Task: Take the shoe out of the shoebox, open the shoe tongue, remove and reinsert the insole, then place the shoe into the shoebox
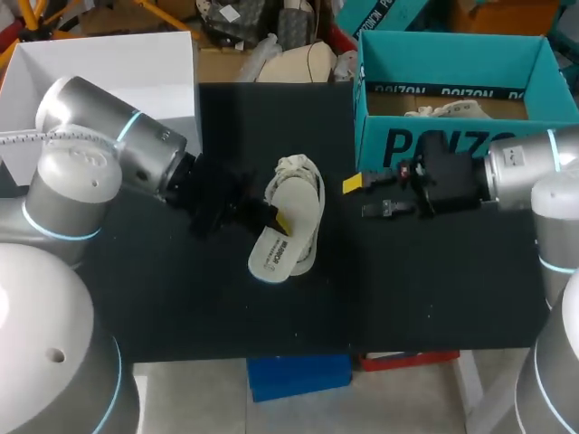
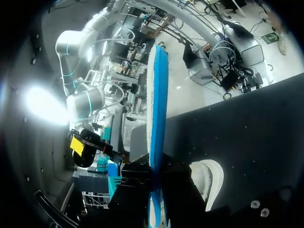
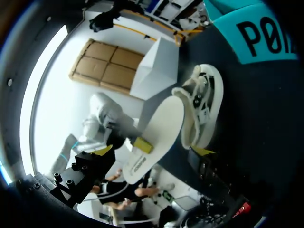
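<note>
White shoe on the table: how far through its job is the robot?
Done: the white lace-up shoe is out of the teal cardboard shoebox and lies on the black table. Its flat white insole is already out. In hand: the left gripper pinches that insole by the shoe, and the right gripper hangs open near the box. Left: slide the insole back in, then return the shoe to the box.

Open mat lies between my right gripper (image 1: 366, 197) and the shoe (image 1: 313, 194); the shoebox (image 1: 425, 145) wall stands close beside, the insole (image 1: 276, 249) leans across the shoe
</note>
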Robot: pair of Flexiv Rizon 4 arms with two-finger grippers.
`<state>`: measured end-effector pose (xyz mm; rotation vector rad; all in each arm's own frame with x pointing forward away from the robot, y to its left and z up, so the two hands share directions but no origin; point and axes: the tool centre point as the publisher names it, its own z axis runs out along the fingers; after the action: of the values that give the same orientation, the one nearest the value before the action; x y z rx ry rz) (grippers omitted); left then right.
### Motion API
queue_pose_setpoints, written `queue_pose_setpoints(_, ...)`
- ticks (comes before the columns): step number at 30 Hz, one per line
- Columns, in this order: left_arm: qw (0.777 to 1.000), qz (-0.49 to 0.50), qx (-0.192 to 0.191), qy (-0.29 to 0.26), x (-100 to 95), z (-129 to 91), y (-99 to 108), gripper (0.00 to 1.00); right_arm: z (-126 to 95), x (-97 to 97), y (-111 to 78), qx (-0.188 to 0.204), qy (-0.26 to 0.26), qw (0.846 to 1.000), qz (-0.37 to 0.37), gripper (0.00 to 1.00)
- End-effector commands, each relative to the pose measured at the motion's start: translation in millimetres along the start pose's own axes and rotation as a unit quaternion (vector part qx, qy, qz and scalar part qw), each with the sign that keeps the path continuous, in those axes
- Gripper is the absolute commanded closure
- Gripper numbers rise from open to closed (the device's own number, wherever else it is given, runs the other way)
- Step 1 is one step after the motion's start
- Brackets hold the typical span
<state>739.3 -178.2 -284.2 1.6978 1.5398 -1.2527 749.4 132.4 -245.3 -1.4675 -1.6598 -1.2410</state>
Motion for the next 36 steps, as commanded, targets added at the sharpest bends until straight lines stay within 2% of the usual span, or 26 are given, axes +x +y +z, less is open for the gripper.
queue_pose_setpoints(1, 1.000, 0.000, -0.001, 0.013, -1.7, 0, 0, 1.00, 1, 0.5, 0.0, 0.000, -0.002, 1.000, 0.001, 0.00)
queue_pose_setpoints(4, 1.000, -0.017, 0.008, 0.013, 1.1, -3, -3, 1.00, -4, -3.2, 1.4, -0.001, -0.025, 1.000, 0.007, 0.00)
queue_pose_setpoints(9, 0.998, -0.046, 0.039, 0.021, 4.5, 2, -11, 1.00, -24, -15.9, -15.9, -0.023, -0.077, 0.996, 0.047, 0.00)
queue_pose_setpoints(14, 0.997, -0.050, 0.051, 0.034, 6.7, 8, -15, 1.00, -47, -21.2, -38.9, -0.061, -0.088, 0.992, 0.070, 0.00)
queue_pose_setpoints(23, 0.991, -0.082, 0.082, 0.060, 12.1, 13, -29, 1.00, -75, -16.0, -66.5, -0.090, -0.111, 0.986, 0.080, 0.00)
queue_pose_setpoints(25, 0.989, -0.096, 0.087, 0.070, 13.7, 13, -33, 1.00, -78, -14.4, -69.9, -0.081, -0.126, 0.986, 0.075, 0.00)
queue_pose_setpoints(32, 0.984, -0.111, 0.081, 0.109, 19.1, 6, -45, 1.00, -78, -14.4, -69.9, -0.081, -0.126, 0.986, 0.075, 0.00)
queue_pose_setpoints(36, 0.982, -0.115, 0.070, 0.135, 29.6, 2, -44, 1.00, -78, -14.4, -69.9, -0.081, -0.126, 0.986, 0.075, 0.00)
